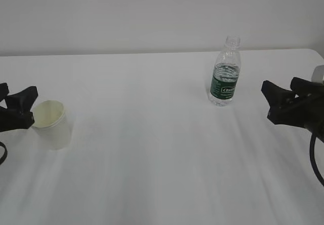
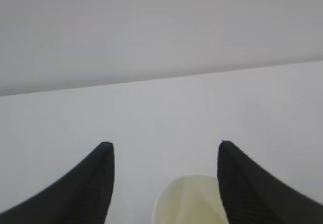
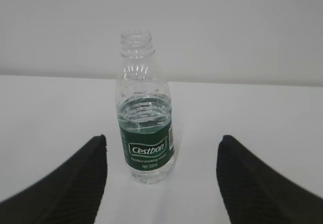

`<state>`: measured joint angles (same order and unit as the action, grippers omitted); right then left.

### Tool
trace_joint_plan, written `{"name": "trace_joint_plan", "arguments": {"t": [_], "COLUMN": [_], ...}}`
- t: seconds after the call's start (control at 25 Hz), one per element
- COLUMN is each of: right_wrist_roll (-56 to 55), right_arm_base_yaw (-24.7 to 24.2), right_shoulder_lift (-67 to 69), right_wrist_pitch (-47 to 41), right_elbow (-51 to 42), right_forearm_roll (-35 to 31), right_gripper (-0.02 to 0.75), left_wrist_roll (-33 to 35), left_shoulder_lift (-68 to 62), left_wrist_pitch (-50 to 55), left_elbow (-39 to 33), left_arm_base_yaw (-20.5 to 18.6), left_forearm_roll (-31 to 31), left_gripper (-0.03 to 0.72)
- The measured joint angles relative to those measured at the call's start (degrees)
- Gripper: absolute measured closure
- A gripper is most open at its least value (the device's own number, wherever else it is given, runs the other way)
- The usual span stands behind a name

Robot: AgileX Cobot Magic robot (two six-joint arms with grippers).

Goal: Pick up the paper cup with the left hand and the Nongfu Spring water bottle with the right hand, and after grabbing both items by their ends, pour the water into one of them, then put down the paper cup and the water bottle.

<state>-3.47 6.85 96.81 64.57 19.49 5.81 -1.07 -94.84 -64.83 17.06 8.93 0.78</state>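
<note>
While jaws stand spread and empty, best to ease the left gripper (image 1: 20, 108) around the cup (image 1: 50, 124) touching it, and the right gripper (image 1: 281, 101), well right of the bottle (image 1: 225, 75), squarely in.

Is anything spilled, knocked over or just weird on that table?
Nothing stands out. The paper cup and the water bottle both stand upright on the table, which looks dry. The bottle has no cap, which suits pouring. The left gripper and right gripper are open, holding nothing.
</note>
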Motion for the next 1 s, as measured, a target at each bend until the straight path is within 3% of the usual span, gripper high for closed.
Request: {"name": "trace_joint_plan", "arguments": {"t": [0.64,1.0], "right_wrist_roll": [-0.1,-0.1], "right_arm_base_yaw": [0.0,0.0], "right_shoulder_lift": [8.6,12.9], "right_wrist_pitch": [0.7,0.8], "right_elbow": [0.0,4.8], "right_forearm_roll": [2.3,6.4], "right_gripper": [0.218,0.218], "left_wrist_roll": [-0.3,-0.3], "left_shoulder_lift": [-9.5,-11.5], "left_wrist_pitch": [-0.6,-0.9], "left_elbow": [0.0,0.0], "left_arm_base_yaw": [0.0,0.0], "left_forearm_roll": [-2.7,-2.6], "left_gripper": [0.228,0.228]}}
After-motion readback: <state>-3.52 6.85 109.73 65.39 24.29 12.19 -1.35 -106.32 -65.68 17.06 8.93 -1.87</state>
